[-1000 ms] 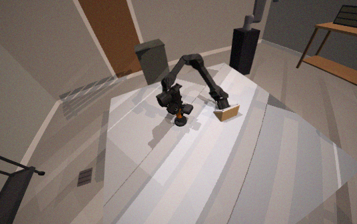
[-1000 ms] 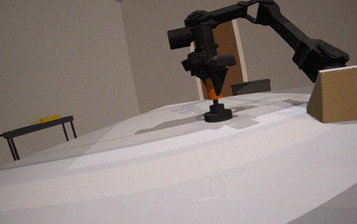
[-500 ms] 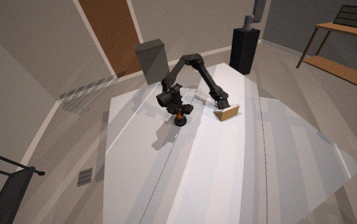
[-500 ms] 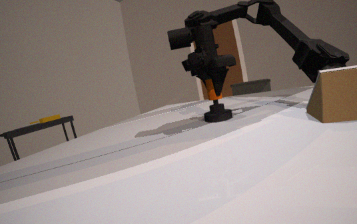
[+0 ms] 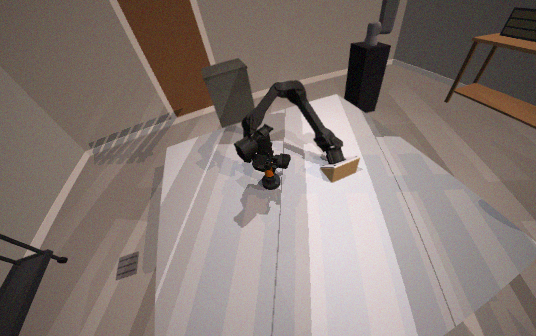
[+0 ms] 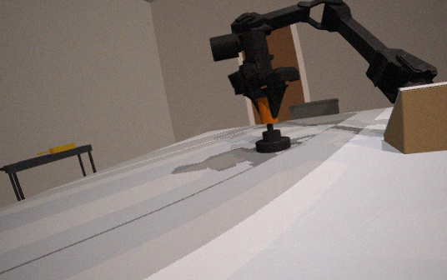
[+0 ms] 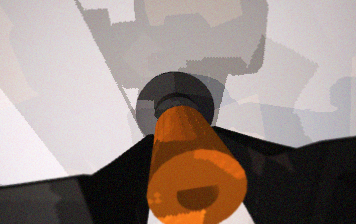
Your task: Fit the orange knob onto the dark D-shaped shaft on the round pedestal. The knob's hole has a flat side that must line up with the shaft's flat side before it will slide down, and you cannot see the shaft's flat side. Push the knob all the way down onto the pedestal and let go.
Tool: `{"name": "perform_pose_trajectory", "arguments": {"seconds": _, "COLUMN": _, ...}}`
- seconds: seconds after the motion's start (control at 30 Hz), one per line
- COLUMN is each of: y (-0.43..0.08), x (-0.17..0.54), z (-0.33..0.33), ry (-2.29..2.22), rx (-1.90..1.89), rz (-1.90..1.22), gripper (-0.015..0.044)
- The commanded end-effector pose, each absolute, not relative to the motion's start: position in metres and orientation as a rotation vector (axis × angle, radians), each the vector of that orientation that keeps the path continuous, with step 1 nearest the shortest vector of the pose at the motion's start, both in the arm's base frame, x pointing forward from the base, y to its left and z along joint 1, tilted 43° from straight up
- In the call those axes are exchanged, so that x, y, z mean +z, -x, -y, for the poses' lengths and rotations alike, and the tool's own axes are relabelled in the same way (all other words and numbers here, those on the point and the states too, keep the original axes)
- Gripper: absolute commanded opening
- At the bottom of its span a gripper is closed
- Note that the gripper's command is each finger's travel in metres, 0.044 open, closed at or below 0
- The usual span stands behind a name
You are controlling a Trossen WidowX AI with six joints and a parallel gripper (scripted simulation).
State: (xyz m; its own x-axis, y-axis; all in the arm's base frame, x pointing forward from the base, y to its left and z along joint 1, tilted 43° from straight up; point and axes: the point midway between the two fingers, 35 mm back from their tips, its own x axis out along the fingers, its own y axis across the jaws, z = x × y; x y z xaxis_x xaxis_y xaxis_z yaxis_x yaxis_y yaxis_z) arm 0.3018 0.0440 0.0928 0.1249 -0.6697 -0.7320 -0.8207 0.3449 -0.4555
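Note:
The orange knob [image 5: 269, 173] [image 6: 265, 112] [image 7: 187, 132] is held over the round pedestal, and looks slightly tilted in the exterior view. My gripper [image 6: 267, 111] is shut on it, one finger on each side. The dark pedestal [image 5: 271, 185] [image 6: 273, 145] [image 7: 175, 82] stands on the table below. A short length of dark shaft [image 6: 269, 127] shows between the knob's lower end and the pedestal's raised step. Whether the shaft's tip is inside the knob is hidden. In the wrist view, a D-shaped recess [image 7: 199, 197] shows in the knob's top, its flat edge toward the pedestal.
A tan wedge-shaped block [image 5: 345, 170] [image 6: 423, 121] stands by the arm's base, to the right of the pedestal in the top and exterior views. The white table [image 5: 240, 280] [image 6: 333, 217] carries striped shadows. The arm arches over from the base.

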Motion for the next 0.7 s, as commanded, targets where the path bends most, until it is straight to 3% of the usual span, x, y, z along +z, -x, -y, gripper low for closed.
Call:
{"name": "perform_pose_trajectory", "arguments": {"seconds": 0.0, "y": -0.3028, "x": 0.0916, "z": -0.0442, "ry": 1.404, "rx": 0.217, "rz": -1.597, "gripper": 0.0}}
{"name": "perform_pose_trajectory", "arguments": {"seconds": 0.67, "y": -0.302, "x": 0.0902, "z": -0.0421, "ry": 1.404, "rx": 0.217, "rz": -1.597, "gripper": 0.0}}
